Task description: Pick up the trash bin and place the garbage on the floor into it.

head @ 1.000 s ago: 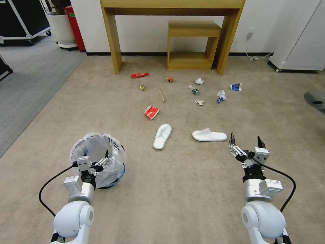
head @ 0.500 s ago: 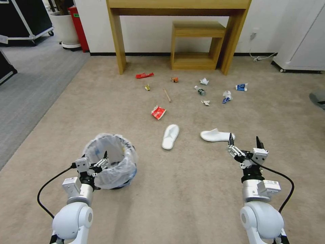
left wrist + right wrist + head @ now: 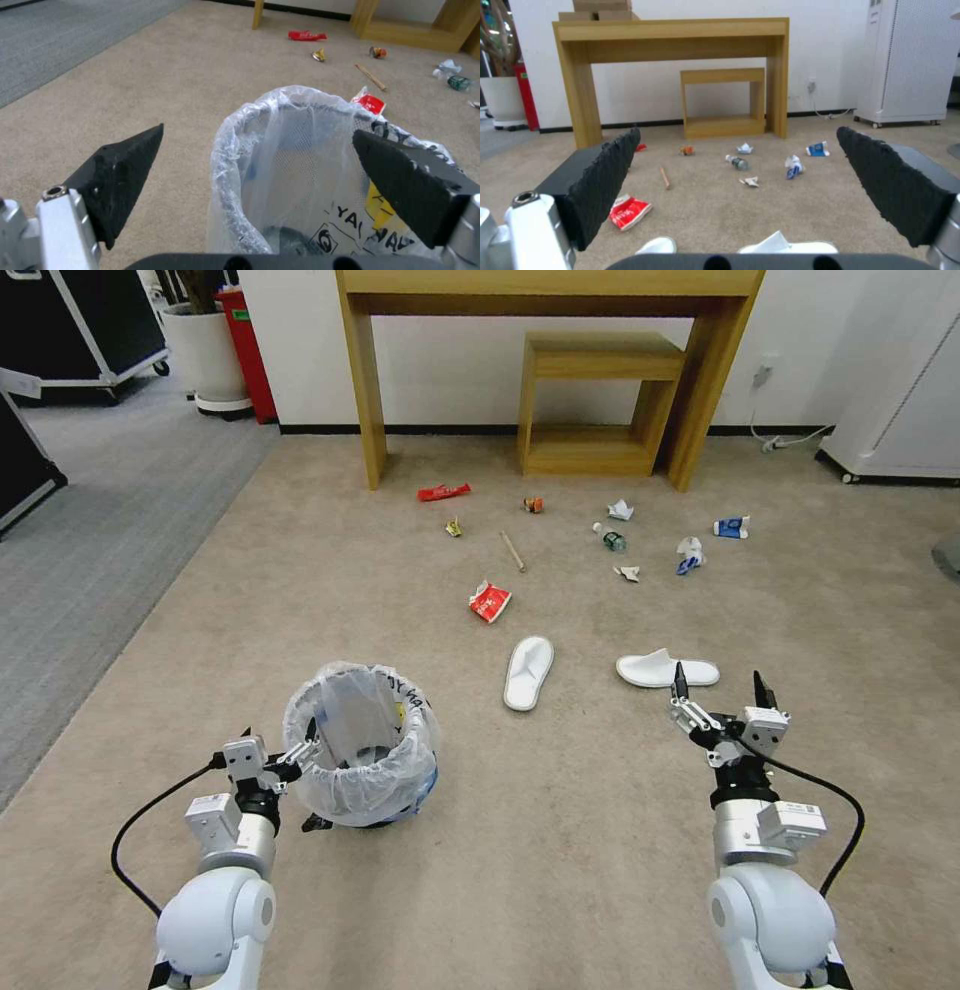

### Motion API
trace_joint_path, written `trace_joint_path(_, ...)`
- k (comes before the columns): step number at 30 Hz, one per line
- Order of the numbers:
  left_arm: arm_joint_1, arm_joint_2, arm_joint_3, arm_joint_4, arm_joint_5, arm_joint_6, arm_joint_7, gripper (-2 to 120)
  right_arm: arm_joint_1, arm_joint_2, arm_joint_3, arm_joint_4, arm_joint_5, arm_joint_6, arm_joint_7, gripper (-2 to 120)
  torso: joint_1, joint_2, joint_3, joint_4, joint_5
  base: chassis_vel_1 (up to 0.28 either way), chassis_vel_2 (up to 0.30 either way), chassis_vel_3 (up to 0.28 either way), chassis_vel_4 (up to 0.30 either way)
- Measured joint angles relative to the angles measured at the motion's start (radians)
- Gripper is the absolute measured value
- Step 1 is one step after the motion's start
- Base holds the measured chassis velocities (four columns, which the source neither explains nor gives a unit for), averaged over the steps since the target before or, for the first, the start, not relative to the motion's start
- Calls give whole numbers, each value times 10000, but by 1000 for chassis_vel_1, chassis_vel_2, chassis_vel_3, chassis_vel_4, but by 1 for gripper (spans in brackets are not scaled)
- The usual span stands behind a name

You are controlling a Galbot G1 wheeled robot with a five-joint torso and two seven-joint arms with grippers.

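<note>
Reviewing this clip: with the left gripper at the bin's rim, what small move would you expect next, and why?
Probably closing the left gripper on the rim of the trash bin. In the left wrist view its fingers are open and straddle the bag-lined rim, one outside and one inside, so a pinch looks set up. The garbage lies on the floor ahead, and the right gripper hangs open, idle.

Blue trash bin point(image 3: 420, 785), black-lettered whitish liner, on tan floor point(image 3: 560, 830).

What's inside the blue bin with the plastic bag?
The trash bin holds its crinkly whitish bag with black lettering, and something yellow shows through the plastic. The bottom is covered by the bag, so whether any garbage lies there cannot be told.
</note>
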Motion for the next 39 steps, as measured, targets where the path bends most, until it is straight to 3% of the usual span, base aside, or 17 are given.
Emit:
trace_joint_path(28,191,146,-144,-161,-106,-42,-15,100,-303,151,37,411,-405,-68,-82,100,-1,0,-1,0,-1,-2,1,1,-2)
trace_joint_path(39,168,144,-139,-124,-103,-45,-19,100,-194,151,-4,322,-393,-72,-36,100,1,0,2,1,0,-136,145,132,-127)
